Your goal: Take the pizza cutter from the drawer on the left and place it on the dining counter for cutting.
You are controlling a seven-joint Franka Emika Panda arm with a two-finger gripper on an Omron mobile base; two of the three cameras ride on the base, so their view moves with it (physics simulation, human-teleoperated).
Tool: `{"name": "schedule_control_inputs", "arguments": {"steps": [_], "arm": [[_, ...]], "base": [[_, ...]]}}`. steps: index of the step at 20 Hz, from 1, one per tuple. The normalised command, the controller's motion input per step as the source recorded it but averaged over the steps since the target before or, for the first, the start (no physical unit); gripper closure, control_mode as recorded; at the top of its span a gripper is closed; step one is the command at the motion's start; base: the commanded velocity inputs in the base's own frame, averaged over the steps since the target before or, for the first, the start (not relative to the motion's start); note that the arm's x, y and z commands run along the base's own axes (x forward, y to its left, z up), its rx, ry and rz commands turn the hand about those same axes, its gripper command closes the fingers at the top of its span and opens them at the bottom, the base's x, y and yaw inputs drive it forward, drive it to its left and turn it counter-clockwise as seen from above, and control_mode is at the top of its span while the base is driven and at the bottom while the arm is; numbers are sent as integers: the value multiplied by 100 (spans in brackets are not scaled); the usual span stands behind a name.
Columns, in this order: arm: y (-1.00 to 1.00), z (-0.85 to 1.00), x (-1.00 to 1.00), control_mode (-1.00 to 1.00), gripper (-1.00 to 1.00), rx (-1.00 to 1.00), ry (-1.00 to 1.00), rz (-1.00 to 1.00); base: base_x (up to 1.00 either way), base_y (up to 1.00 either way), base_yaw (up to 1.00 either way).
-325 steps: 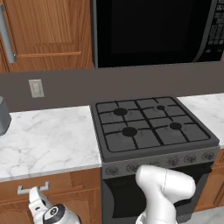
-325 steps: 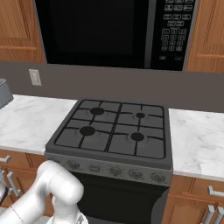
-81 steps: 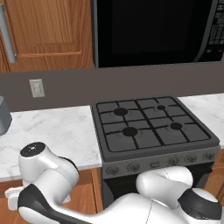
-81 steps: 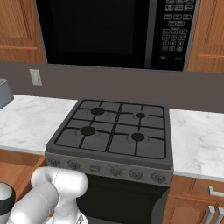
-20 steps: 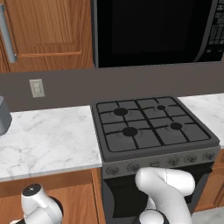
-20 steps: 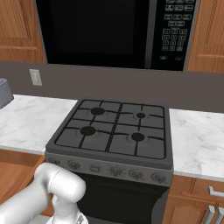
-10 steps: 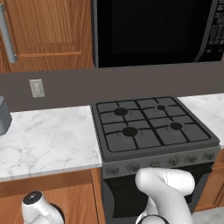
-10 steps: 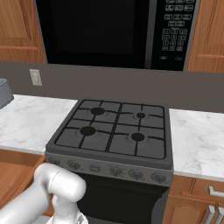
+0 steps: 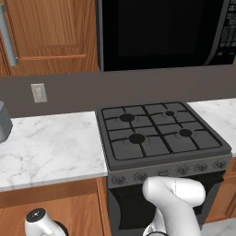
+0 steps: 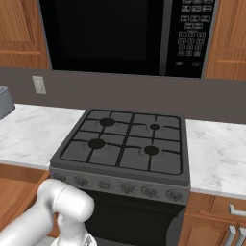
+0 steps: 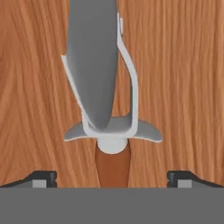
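Base views: one black gas stove (image 9: pixel 161 138) with four burners, one black microwave (image 10: pixel 120 36) above it, marble worktop (image 9: pixel 48 147) on both sides of the stove. One wall outlet (image 9: pixel 38 92) on the grey backsplash, left of the stove. Wooden upper cabinets (image 9: pixel 46 32) flank the microwave; the left one carries one vertical silver handle. One grey appliance (image 9: pixel 3 122) sits at the far left edge of the worktop, cut off by the frame, can't say what it is. In the right base view, two or three silver handles show on the lower cabinets at bottom right, cropped, so the count is uncertain.

The white arm bends down below the worktop edge at lower left, over the open wooden drawer.

Hand view: gripper (image 11: pixel 112 177) fully spread, the two dark fingertips (image 11: pixel 41 178) stand far apart at the bottom corners, nothing between them is clamped and neither tip touches anything. One pizza cutter (image 11: pixel 103 87) lies flat on the wood-grain floor of the drawer (image 11: pixel 183 87), centred between the tips: silvery blade and guard pointing away from the camera, reddish-brown handle toward it, running down between the tips. Handle sits in the gap, clear of both tips.
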Motion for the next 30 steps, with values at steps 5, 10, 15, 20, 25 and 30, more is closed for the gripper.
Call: {"name": "schedule_control_inputs", "arguments": {"steps": [5,10,15,20,25,30], "arm": [[1,-20,0,-100,-100,0,0,0],[2,-20,-7,-100,-100,-2,-1,0],[2,-19,-8,-100,-100,-3,-2,0],[0,-26,-1,-100,-100,-1,-2,0],[0,-30,0,-100,-100,0,-2,0],[0,-3,0,-100,-100,0,0,0]], "base": [[0,0,0],[0,0,0],[0,0,0],[0,0,0],[0,0,0],[0,0,0]]}}
